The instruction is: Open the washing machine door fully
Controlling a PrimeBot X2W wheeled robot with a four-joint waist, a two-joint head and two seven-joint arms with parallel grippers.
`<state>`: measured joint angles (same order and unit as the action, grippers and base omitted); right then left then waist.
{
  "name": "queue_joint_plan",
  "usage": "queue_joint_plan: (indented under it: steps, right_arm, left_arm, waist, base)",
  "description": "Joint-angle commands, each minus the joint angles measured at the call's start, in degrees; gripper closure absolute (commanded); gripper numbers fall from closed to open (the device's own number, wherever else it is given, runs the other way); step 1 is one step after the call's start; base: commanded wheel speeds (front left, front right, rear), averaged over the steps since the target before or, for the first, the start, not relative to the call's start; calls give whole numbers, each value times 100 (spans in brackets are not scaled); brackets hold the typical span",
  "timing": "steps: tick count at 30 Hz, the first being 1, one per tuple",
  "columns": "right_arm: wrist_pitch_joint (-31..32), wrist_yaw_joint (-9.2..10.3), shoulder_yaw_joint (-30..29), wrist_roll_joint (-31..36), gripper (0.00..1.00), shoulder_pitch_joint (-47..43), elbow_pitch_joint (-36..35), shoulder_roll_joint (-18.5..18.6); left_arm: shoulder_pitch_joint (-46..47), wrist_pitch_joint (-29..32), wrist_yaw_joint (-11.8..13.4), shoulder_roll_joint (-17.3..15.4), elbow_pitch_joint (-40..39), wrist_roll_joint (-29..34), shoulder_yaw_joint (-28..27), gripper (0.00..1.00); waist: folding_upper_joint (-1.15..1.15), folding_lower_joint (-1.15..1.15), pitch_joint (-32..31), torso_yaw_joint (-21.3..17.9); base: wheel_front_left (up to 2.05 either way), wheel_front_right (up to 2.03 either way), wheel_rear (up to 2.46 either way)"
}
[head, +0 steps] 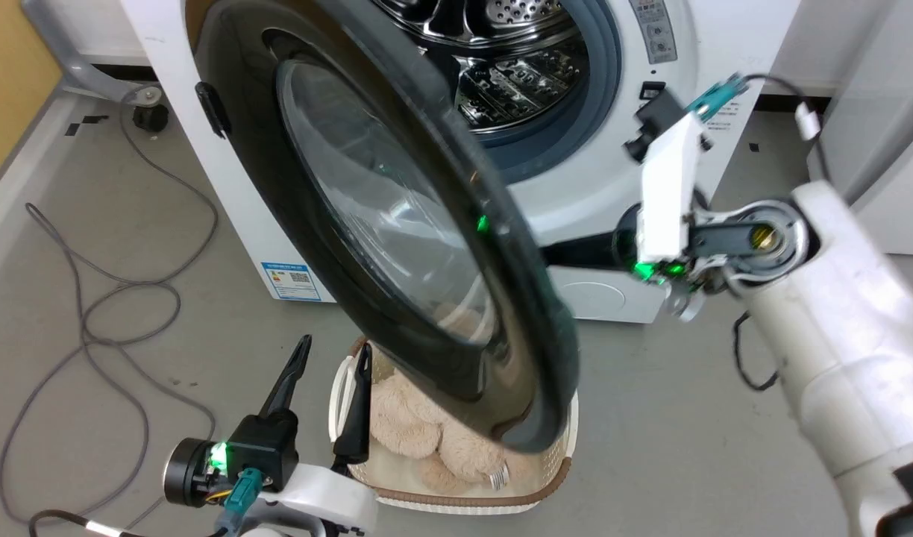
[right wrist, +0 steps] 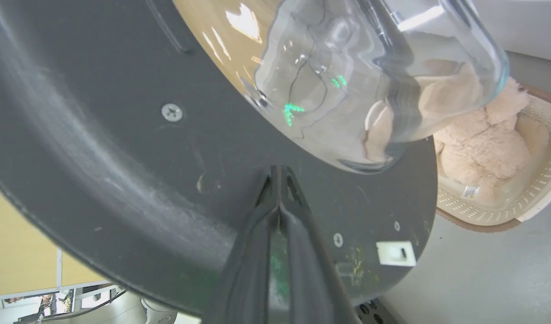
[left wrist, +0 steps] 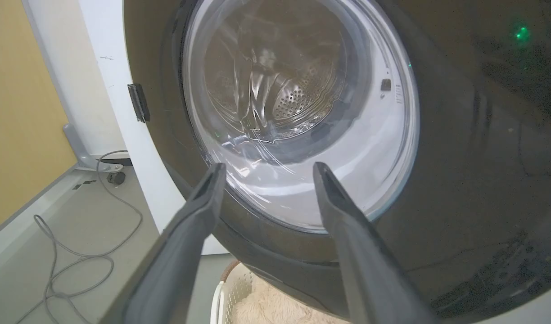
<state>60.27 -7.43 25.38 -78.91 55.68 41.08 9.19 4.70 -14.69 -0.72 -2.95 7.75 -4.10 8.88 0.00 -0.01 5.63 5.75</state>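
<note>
- Currently the washing machine door (head: 382, 224) stands part-open, hinged at the left side of the washing machine (head: 576, 186), with its free edge swung out toward the head camera. The steel drum (head: 516, 45) is exposed behind it.
- Right pincer (right wrist: 279, 173): fingers pressed together, holding nothing. The tips rest against the matte black back of the door, just below the glass bowl.
- Left pincer (head: 335, 345): fingers spread wide, empty. It sits in front of the door's glossy face, near the lower ring.
- Judged step: push the door further outward from behind. Roughly half of the swing appears to remain.
- Hazard, slip: the contact is a push with no grip. As the door angle changes, the tips may slide across the smooth back panel and lose the door.
- Hazard, collision: the door's path leads toward the left pincer. If that arm does not give way, the ring may strike its fingers.
- Hazard, obstruction: the lower rim hangs over the white laundry basket (head: 561, 455) holding a plush toy (head: 404, 425). Clearance between rim and basket cannot be judged; snagging is possible.
- Hazard, rebound: a fast push may bounce the door back from its hinge stop.
</note>
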Motion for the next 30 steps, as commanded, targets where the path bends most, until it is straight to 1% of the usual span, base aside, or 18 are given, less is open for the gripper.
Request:
queue_joint_plan:
  steps: [1, 8, 12, 14, 17, 18, 19, 20, 21, 24, 30]
  right_arm:
    - [27, -6, 3, -51, 100, -181, -97, -89]
    - [73, -6, -40, -101, 100, -534, -496, -228]
    - [-24, -6, -147, -147, 100, -784, -708, -282]
    - [-192, -6, -212, -122, 100, -931, -852, -290]
    - [-846, -6, -431, -5, 100, -1236, -1123, -293]
    - [-1169, -6, -550, 34, 95, -1356, -1238, -298]
    - [-1672, -6, -770, -3, 51, -1647, -1404, -335]
    - [-1920, -6, -878, -10, 0, -1805, -1474, -344]
    - [-1920, -6, -878, -10, 0, -1805, -1474, -344]
    - [-2608, -6, -1184, -49, 0, -2319, -1653, -371]
    - [-4101, -6, -1730, 46, 0, -3438, -2233, -360]
  left_arm:
    - [-61, -30, -23, -38, 31, 34, -28, 0]
    - [-94, -30, -24, -61, 104, 33, -117, 0]
    - [-96, -30, -16, -58, 122, 33, -153, 0]
    - [-96, -30, -13, -55, 132, 26, -166, 0]
    - [-102, -30, -10, -49, 152, 10, -182, 0]
    - [-106, -30, -7, -47, 158, 3, -190, 0]
    - [-128, -30, -1, -44, 176, -12, -208, 0]
    - [-140, -30, 1, -42, 186, -19, -214, 0]
    - [-140, -30, 1, -42, 186, -19, -214, 0]
    - [-189, -30, 6, -37, 218, -41, -241, 0]
    - [-270, -30, -4, -33, 300, -48, -294, 0]
  waist:
    - [0, 1, -18, 13]
    - [0, 1, -30, 27]
    - [0, 1, -37, 23]
    - [0, 1, -44, 13]
    - [0, 1, -68, -5]
    - [0, 1, -72, -17]
    - [0, 1, -107, -44]
    - [0, 1, -118, -56]
    - [0, 1, -118, -56]
    - [0, 1, -171, -110]
    - [0, 1, -278, -185]
  base:
    - [0, 0, 0]
    - [0, 0, 0]
    - [0, 0, 0]
    - [0, 0, 0]
    - [0, 0, 0]
    - [0, 0, 0]
    - [0, 0, 0]
    - [0, 0, 0]
    - [0, 0, 0]
    - [0, 0, 0]
    - [0, 0, 0]
